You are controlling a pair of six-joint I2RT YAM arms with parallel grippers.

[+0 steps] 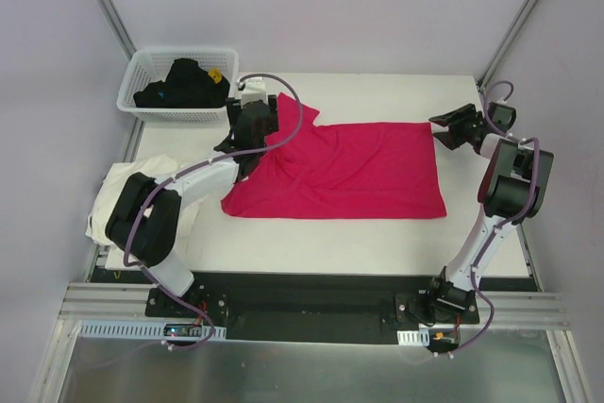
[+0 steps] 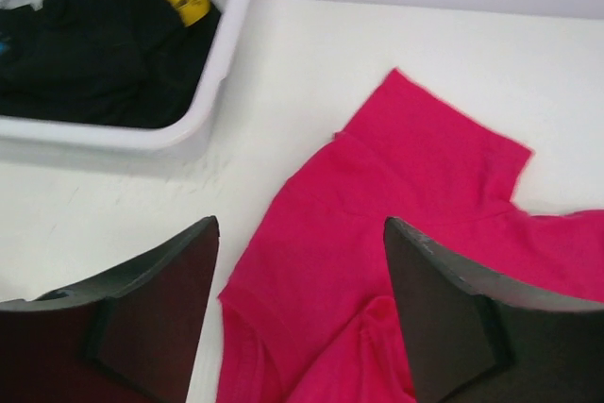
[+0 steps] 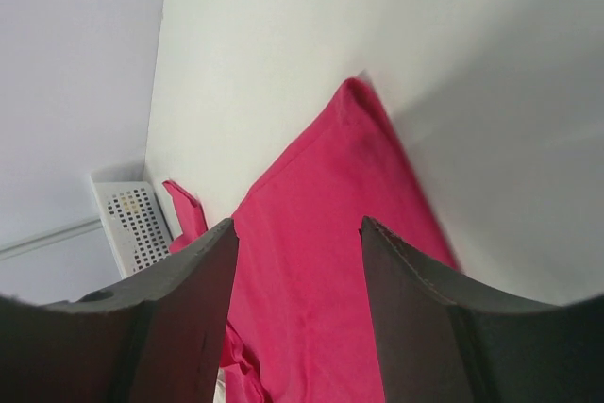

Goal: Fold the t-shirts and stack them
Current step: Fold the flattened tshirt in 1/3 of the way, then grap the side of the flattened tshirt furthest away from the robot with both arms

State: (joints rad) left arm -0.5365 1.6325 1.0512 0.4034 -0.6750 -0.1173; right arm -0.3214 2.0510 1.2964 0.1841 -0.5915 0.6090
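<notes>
Magenta-red t-shirt [image 1: 359, 172] is spread across the middle of the table [image 1: 377, 233]. It's flat on the right and rumpled on the left near the white basket [image 1: 127, 92] of dark clothes [image 1: 179, 87]. Left gripper [image 2: 300, 228] hovers over that rumpled end, jaws apart, nothing pinched. Right gripper [image 3: 297, 228] is over the far right corner, also apart. Cream t-shirt [image 1: 106, 197] is bunched at the left edge.

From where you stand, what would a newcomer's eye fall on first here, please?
The magenta shirt, spread mid-table, with an open gripper at each end: the left gripper over its sleeve, the right gripper by its far right corner. Then the white basket of dark clothes at the far left corner, and a cream shirt bunched at the left edge.
</notes>
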